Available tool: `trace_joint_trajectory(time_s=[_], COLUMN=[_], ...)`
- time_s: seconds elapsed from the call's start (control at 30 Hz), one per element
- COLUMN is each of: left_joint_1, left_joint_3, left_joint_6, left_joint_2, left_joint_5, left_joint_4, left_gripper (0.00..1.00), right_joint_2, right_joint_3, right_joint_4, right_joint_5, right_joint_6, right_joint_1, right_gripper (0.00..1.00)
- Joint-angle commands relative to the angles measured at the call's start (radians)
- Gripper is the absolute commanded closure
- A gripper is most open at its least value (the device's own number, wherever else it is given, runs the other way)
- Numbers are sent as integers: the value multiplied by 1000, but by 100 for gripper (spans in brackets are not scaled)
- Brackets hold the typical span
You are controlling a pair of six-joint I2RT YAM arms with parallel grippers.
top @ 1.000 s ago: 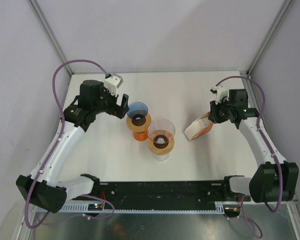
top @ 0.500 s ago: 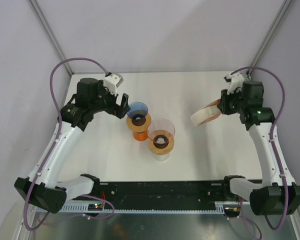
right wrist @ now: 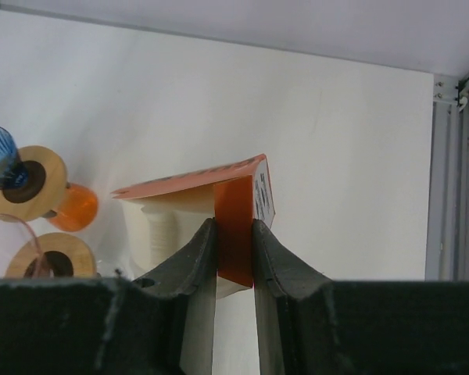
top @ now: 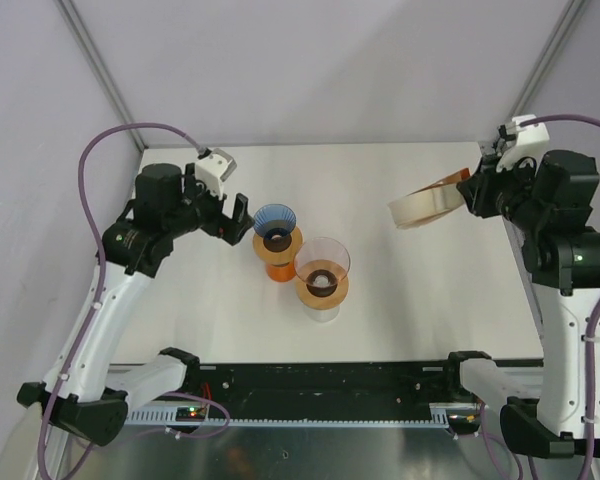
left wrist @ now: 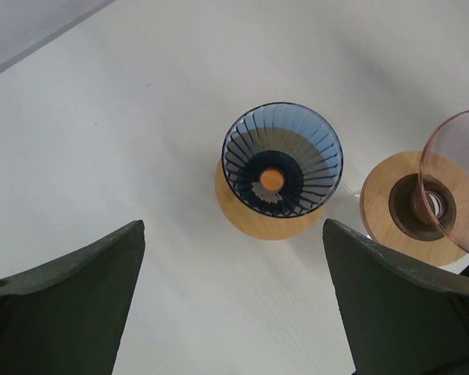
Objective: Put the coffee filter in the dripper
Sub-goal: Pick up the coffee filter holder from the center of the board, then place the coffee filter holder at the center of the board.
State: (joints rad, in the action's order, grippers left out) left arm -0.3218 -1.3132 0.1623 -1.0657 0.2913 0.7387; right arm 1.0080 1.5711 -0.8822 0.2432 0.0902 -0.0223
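My right gripper (top: 467,190) is shut on the orange flap of a coffee filter pack (top: 427,205), a stack of cream filters in orange wrapping, held in the air over the table's right side. In the right wrist view the fingers (right wrist: 201,250) pinch the orange flap of the filter pack (right wrist: 172,207). A blue glass dripper (top: 275,222) on a wooden ring stands at the centre left, and a pink glass dripper (top: 322,262) stands just in front of it to the right. My left gripper (top: 242,215) hangs open beside the blue dripper (left wrist: 282,158), holding nothing.
The white table (top: 430,300) is bounded by grey walls and metal corner posts (top: 98,70). The pink dripper (left wrist: 456,180) stands close to the right of the blue one. A black rail (top: 320,380) runs along the near edge.
My right arm has lifted the filter pack off the table and carried it up and to the right. My left arm has drawn back slightly to the left, still open.
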Motion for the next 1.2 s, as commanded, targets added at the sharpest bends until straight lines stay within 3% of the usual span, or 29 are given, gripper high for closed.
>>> trace_joint_trajectory(time_s=[0.0,0.23,0.47,0.77,0.93,1.17], left_joint_1=[10,14,66,355,427,446], left_joint_3=[-22,-7,0,-43,-84,-163], left_joint_6=[28,20,25,17,11,-8], left_joint_2=[59,87,120,87,88,126], left_joint_5=[-54,-134,-198,-46,19,70], left_joint_4=[29,70,99,101,108,148], left_gripper=[0,0,0,0,0,0], right_joint_2=[13,76,198,460,565,694], right_joint_3=[161,262,347,591,634,572], right_joint_4=[-74,-49,52,85,110,118], right_joint_5=[34,101,-54,-129,-46,136], right_joint_6=[-45,-122,-149,-71,-20,76], right_joint_1=[-20,-164,-556,-913,-1016,-1095], right_gripper=[100,100,100,100,100,100])
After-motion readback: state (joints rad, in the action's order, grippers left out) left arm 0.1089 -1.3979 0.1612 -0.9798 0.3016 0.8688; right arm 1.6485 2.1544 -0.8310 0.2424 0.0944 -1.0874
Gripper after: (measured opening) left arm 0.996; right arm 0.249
